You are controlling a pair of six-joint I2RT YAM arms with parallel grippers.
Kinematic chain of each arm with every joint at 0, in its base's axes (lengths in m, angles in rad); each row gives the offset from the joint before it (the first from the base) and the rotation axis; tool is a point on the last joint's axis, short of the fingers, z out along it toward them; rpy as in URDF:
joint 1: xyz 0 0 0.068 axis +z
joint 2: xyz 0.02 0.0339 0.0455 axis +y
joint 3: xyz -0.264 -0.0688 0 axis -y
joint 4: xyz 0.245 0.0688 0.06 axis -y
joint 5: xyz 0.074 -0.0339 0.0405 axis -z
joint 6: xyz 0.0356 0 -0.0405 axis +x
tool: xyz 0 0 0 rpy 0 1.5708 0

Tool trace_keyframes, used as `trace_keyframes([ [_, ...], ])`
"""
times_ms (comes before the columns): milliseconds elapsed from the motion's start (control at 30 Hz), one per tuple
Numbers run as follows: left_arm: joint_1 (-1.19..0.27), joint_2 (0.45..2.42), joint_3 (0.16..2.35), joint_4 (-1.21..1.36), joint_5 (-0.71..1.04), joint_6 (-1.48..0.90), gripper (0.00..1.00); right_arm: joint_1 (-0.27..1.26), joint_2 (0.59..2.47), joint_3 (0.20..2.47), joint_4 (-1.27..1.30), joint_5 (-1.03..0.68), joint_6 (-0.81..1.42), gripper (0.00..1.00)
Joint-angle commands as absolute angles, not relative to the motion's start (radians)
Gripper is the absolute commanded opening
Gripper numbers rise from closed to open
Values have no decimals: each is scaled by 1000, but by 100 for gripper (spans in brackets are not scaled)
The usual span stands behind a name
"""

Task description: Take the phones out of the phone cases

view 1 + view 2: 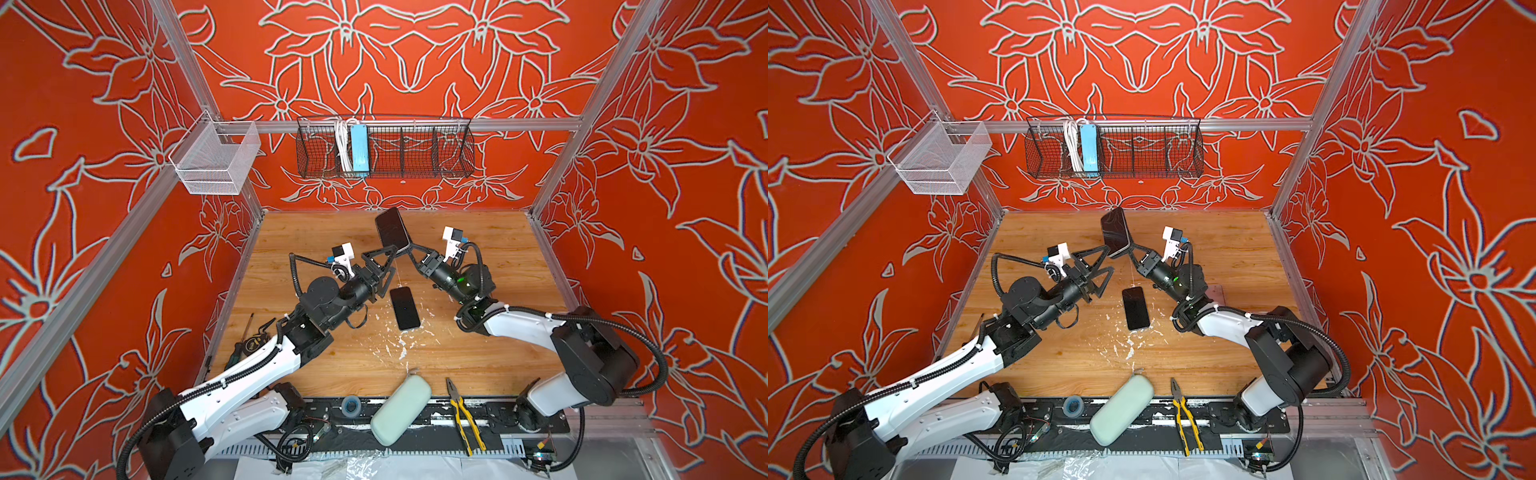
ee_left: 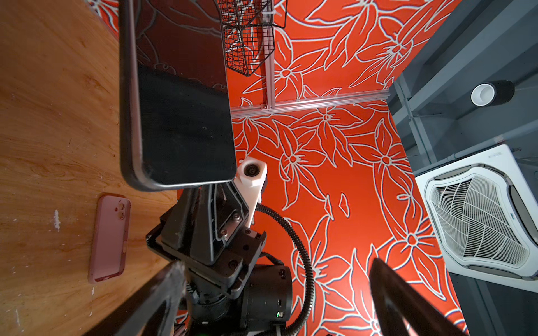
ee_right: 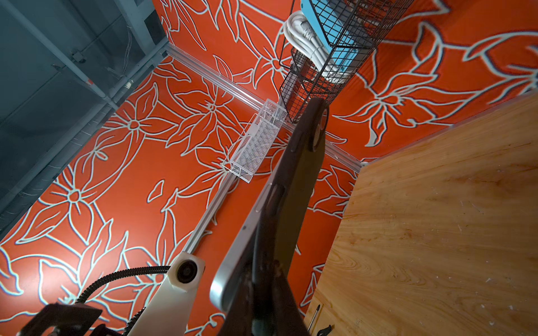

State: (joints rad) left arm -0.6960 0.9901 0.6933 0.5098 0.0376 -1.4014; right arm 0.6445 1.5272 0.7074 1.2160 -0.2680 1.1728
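Clamping the phone (image 1: 391, 228) by its lower corner, the right pincer (image 1: 409, 248) holds it aloft and tilted, screen toward the left arm, clear of the desk (image 1: 478, 353). The dark phone case (image 2: 128, 116) wraps the screen's edge in the left wrist view. In the right wrist view a bare silver side (image 3: 233, 261) shows close to the clenched jaws, so the case may be loose at that end, though that cannot be told for sure. The left pincer (image 1: 394, 259) stands spread wide and empty, its fingertips just beside the phone's lower edge and, as far as both top views show, not touching it.

The step in hand looks to be the left pincer's first bite. Done well, it would close on the case rim alone, at the corner nearest it and away from the right pincer's grip, then peel outward against that firm hold. Pinching glass and case together would only lock them. A second handset (image 1: 405, 308) lies flat below both pincers, and a pink one (image 2: 109, 238) lies back up on the right pincer's side; a dropped phone could strike either.
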Motion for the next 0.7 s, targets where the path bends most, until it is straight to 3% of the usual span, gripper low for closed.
trace_keyframes([
  [0, -705, 1023, 721, 557, 17, -1379, 97, 653, 1528, 763, 1313, -256, 1160, 3],
  [667, -713, 1064, 704, 646, -69, -1425, 97, 673, 1564, 793, 1320, -239, 1154, 3],
])
